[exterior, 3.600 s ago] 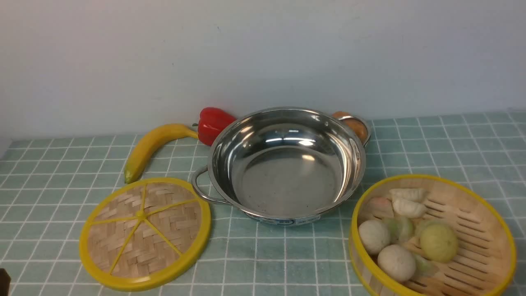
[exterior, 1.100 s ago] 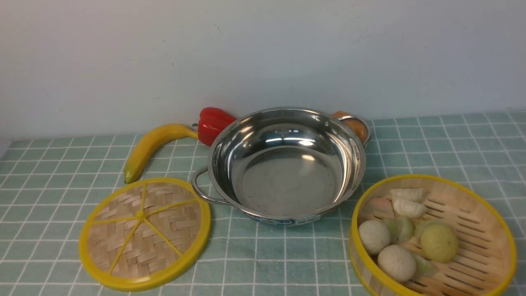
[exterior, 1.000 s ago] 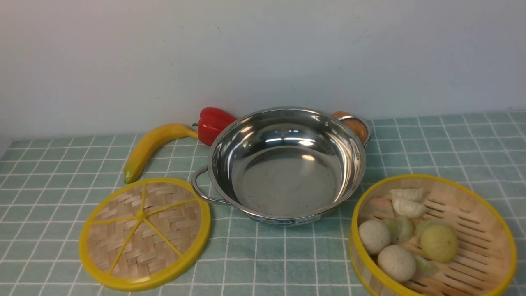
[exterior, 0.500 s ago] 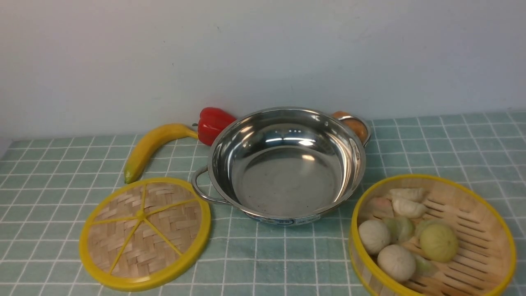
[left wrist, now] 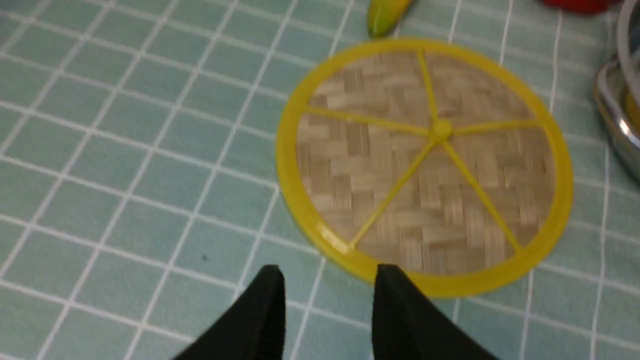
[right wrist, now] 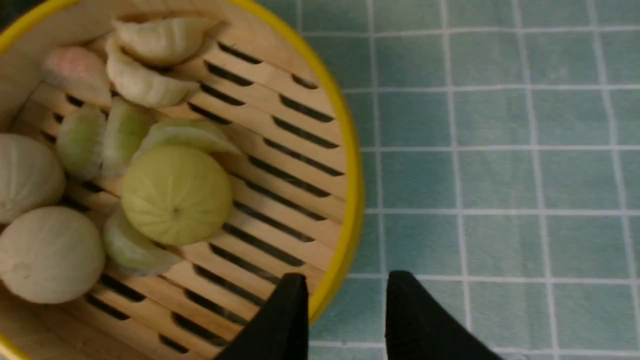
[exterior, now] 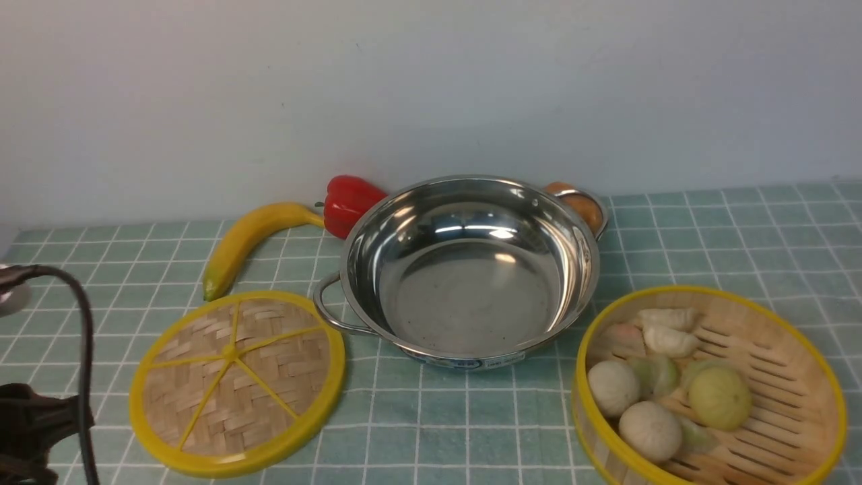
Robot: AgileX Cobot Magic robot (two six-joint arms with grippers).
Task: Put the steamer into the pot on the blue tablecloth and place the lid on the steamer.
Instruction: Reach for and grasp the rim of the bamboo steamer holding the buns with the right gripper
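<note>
The steamer [exterior: 801, 377], a bamboo basket with a yellow rim holding toy buns and dumplings, sits on the blue tablecloth [exterior: 741, 229] at the front right. The empty steel pot [exterior: 377, 242] stands in the middle. The flat woven lid [exterior: 236, 384] lies at the front left. In the left wrist view my left gripper [left wrist: 327, 280] is open, its tips just short of the lid's [left wrist: 425, 160] near rim. My right gripper [right wrist: 346, 285] is open above the steamer's [right wrist: 280, 150] rim, one finger over the slats and one over the cloth. The front view does not show the right gripper.
A banana [exterior: 249, 236] and a red pepper [exterior: 347, 202] lie behind the lid, close to the wall. A small orange-brown thing [exterior: 582, 205] sits behind the pot's far handle. My left arm [exterior: 34, 424] and its cable [exterior: 82, 337] show at the front left edge.
My left arm and its cable have come into the front view at the lower left. The pot, lid and steamer have not moved.
</note>
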